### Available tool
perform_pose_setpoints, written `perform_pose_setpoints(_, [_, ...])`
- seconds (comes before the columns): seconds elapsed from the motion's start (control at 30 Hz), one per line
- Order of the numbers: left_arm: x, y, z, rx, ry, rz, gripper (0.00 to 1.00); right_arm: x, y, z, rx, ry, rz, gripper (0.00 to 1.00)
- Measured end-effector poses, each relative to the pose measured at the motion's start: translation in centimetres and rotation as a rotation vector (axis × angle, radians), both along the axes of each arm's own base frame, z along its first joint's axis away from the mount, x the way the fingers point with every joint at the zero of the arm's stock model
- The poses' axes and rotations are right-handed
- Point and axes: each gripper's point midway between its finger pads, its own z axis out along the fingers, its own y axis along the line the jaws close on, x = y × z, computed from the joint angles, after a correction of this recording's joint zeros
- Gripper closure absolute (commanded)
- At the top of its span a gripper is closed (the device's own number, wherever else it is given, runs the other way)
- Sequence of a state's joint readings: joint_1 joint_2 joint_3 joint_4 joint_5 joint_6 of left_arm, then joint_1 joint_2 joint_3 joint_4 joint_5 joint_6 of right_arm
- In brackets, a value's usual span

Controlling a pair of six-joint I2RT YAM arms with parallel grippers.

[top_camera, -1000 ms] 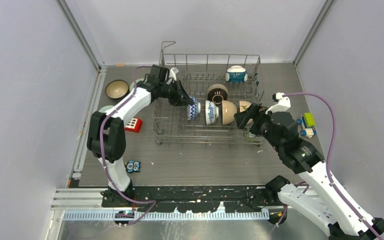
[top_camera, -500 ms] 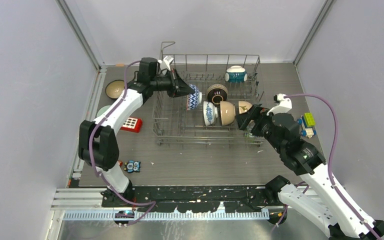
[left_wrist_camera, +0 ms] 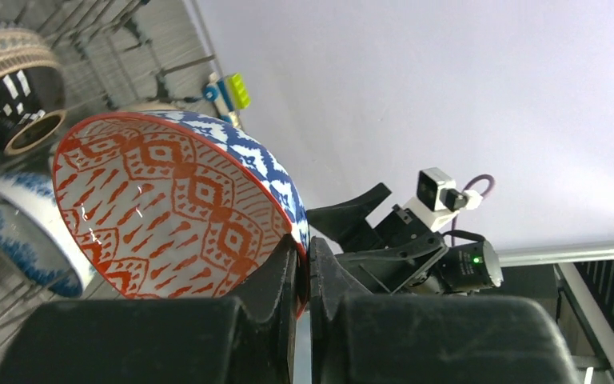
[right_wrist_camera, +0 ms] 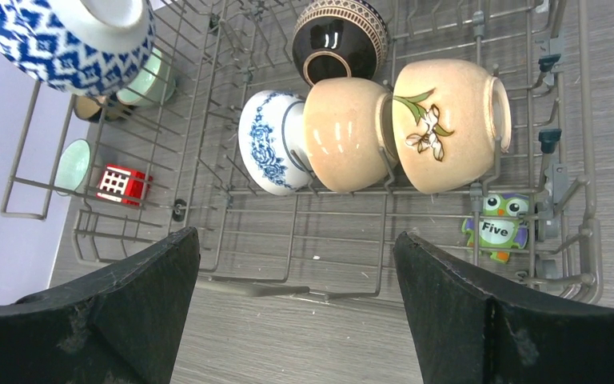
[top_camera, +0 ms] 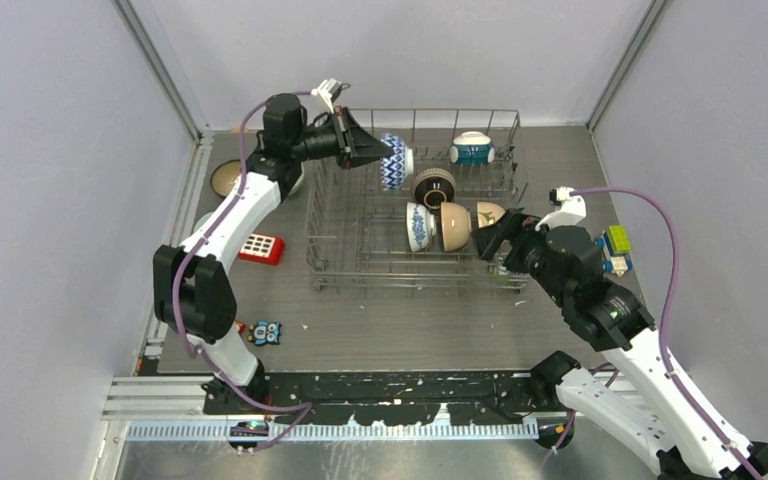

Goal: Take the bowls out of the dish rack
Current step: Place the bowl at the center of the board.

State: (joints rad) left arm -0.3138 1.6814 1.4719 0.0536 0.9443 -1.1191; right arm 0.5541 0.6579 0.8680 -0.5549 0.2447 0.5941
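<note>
Change: since a second ago the left gripper (top_camera: 375,158) has lifted the blue zigzag bowl (top_camera: 394,162) out of the row and swung it up toward the far left corner of the dish rack (top_camera: 415,272). The right gripper (right_wrist_camera: 296,240) has hardly shifted.
Left jaws: clamped on the zigzag bowl's rim, one finger inside the red-patterned hollow and one outside.
Right jaws: spread wide, holding nothing.
Held bowl: on edge just beyond the left fingertips, above the rack's wires and not yet past its raised side.
Key relation: three bowls lie straight ahead of the right jaws, standing on edge. Their row runs across the jaw gap, and the right arm is plainly the nearer one.
Rack contents: flowered blue bowl (right_wrist_camera: 268,152), plain cream bowl (right_wrist_camera: 344,132) and cream bowl with a flower (right_wrist_camera: 444,124), touching in a row. A dark brown bowl (right_wrist_camera: 340,36) sits beyond them and a teal-and-white bowl (top_camera: 471,148) at the far side.
Below the rack: an owl tile (right_wrist_camera: 500,228) lies on the table.
</note>
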Motion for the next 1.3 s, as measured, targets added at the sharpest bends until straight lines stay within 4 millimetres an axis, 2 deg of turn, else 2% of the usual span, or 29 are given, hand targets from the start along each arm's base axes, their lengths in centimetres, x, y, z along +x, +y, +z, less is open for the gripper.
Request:
perform_pose_setpoints(0.2, [-0.2,-0.1,4.2,-0.050,-0.103,-0.012,1.00,0.1,0.0,1.2,-0.006,-0.026,0.006,0.05])
perform_pose_setpoints(0.4, [-2.8,-0.3,5.1,0.022,-0.160,-0.015,1.00,0.1,-0.2,3.0,-0.037,-0.055,0.019,0.05])
perform_pose_setpoints(0.5, [-5.4,-1.6,6.0,0.128,-0.270,-0.029,1.00,0.1,-0.4,5.1,-0.060,-0.071,0.024,0.05])
perform_pose_setpoints(0.63, [-11.6,-3.2,7.7,0.257,-0.477,-0.085,1.00,0.3,-0.4,9.4,-0.051,-0.117,0.025,0.05])
perform_pose_setpoints(0.7, [-15.2,-2.9,8.2,0.306,-0.573,-0.120,1.00,0.1,-0.4,11.7,-0.033,-0.147,0.027,0.05])
perform_pose_setpoints(0.8, [-18.5,-1.1,8.5,0.377,-0.695,-0.123,1.00,-0.4,0.0,13.1,-0.025,-0.141,0.064,0.05])
perform_pose_setpoints(0.9, [-21.1,0.7,7.3,0.486,-0.817,-0.120,1.00,-1.3,1.6,15.8,0.013,-0.149,0.164,0.05])
perform_pose_setpoints(1.0, [-24.7,1.1,3.9,0.598,-0.934,-0.232,1.00,-2.4,3.7,17.2,0.065,-0.145,0.284,0.06])
perform_pose_setpoints(1.2, [-28.4,1.4,-4.1,0.860,-1.089,-0.467,1.00,-3.8,6.6,14.8,0.089,-0.012,0.442,0.10])
perform_pose_setpoints(1.3, [-29.5,1.8,-6.0,0.947,-1.187,-0.540,1.00,-4.4,7.9,13.0,0.065,0.080,0.501,0.11])
